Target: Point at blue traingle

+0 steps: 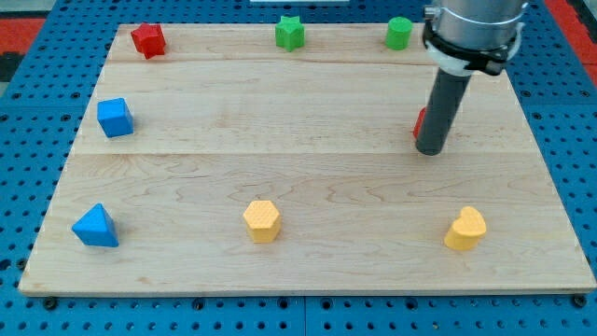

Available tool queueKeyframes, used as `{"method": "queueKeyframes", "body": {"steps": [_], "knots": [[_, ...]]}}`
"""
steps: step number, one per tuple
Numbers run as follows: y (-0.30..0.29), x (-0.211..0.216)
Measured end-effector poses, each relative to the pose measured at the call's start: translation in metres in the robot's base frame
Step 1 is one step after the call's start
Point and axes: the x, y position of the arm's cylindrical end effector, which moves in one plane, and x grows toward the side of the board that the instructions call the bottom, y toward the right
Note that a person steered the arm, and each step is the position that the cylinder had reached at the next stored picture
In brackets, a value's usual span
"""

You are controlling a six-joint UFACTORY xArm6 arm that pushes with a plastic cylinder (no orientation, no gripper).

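- My tip rests on the wooden board in the view's right half, a little above mid-height. The tool is a plain dark rod; it has nothing to open or close and holds nothing.
- A red block stands just beside the rod on the view's left and is mostly hidden behind it. Its shape cannot be made out, and whether it touches the rod cannot be told.
- A green cylinder stands near the board's top edge, above the tip and slightly to the view's left.
- A green star stands on the same top edge, further to the view's left.
- A yellow heart lies below the tip, near the board's bottom edge and slightly to the view's right.
- A yellow hexagon lies near the bottom edge, around the board's middle.
- A red star occupies the top left corner of the board.
- A blue cube stands at the left edge, below the red star.
- The blue triangle sits in the bottom left corner, below the blue cube. It is well apart from my tip, across a bit under two thirds of the width of the board.
- The board lies on a blue pegboard surface.
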Motion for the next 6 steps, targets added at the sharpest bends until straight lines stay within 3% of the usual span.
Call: {"method": "queueKeyframes", "body": {"steps": [2,4,6], "knots": [[0.068,0.0],[0.162,-0.059],[0.164,-0.035]]}}
